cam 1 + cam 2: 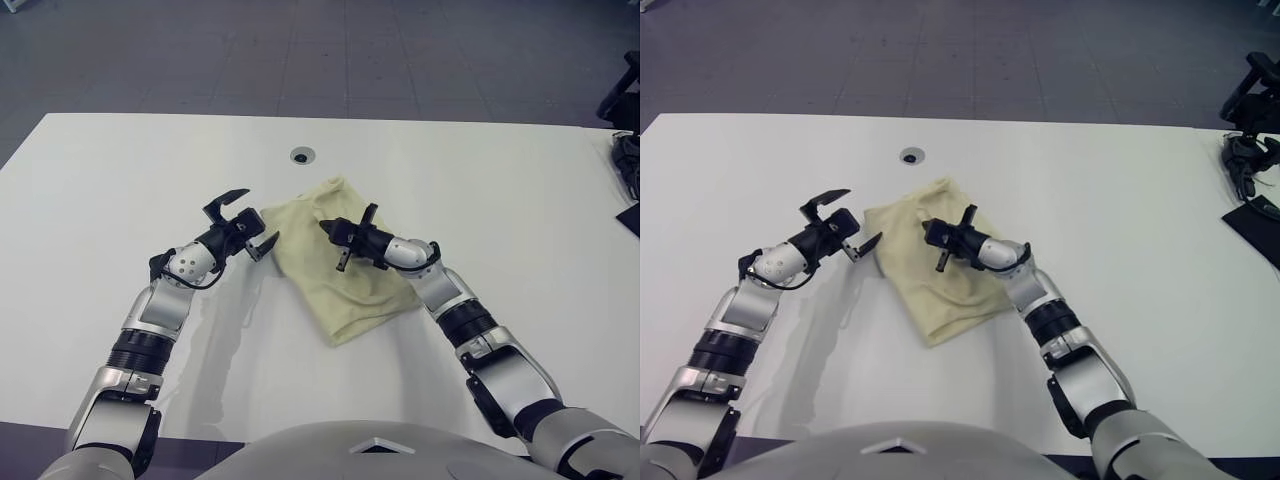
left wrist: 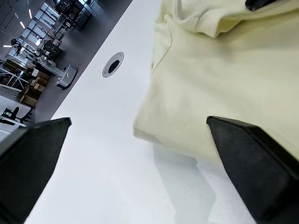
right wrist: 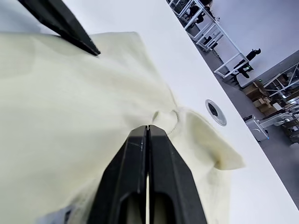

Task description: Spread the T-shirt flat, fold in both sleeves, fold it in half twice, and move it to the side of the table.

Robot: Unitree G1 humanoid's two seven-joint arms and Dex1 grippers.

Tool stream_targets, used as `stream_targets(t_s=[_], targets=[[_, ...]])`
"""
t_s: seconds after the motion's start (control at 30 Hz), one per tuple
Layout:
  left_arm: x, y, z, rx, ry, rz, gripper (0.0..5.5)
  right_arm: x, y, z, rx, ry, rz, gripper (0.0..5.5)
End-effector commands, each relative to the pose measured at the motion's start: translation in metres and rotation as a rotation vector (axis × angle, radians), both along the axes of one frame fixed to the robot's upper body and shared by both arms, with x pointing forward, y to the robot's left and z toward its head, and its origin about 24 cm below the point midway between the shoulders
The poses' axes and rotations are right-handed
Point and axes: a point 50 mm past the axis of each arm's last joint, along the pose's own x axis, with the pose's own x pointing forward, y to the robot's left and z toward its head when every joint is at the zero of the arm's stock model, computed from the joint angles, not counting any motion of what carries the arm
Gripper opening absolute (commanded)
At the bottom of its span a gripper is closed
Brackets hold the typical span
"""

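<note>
Figure: T-shirt [image 1: 340, 262] folded compact at mid-worktop [image 1: 120, 180]. My left pincer [image 1: 255, 217] gapes empty beside it; my right pincer [image 3: 148, 133] is closed on a pinch of its cloth. Remaining, I judge: moving it aside.

Matt cloth T-shirt [image 1: 340, 300], smooth table [image 1: 120, 180]

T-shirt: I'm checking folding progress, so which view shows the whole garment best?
The left eye view: the T-shirt lies whole on the table, folded into a compact shape, the right arm crossing one side. The right eye view shows the same. The wrist views give close-ups of an edge and the collar.
</note>
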Motion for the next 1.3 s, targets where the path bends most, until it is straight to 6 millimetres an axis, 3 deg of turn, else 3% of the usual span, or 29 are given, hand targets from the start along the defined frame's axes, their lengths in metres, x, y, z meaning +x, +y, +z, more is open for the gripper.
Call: stream_targets(t_s=[0.03, 0.47, 0.83, 1.03, 1.3], targets=[[0.0, -0.002, -0.002, 0.007, 0.006, -0.001, 5.4, 0.003, -0.013, 0.006, 0.041, 0.009, -0.06, 0.01], [-0.001, -0.001, -0.004, 0.01, 0.009, 0.007, 5.4, 0.031, -0.056, 0.012, 0.024, -0.003, -0.241, 0.01], [-0.002, 0.0, -0.004, 0.011, 0.011, 0.008, 5.4, 0.033, -0.062, -0.001, 0.012, 0.045, -0.259, 0.01], [-0.002, -0.001, -0.005, 0.01, 0.013, 0.006, 5.4, 0.038, -0.064, 0.015, 0.051, -0.029, -0.269, 0.99], [0.005, 0.015, 0.005, 0.003, -0.034, 0.105, 5.4, 0.049, -0.086, 0.053, 0.04, -0.243, -0.389, 2.33]])
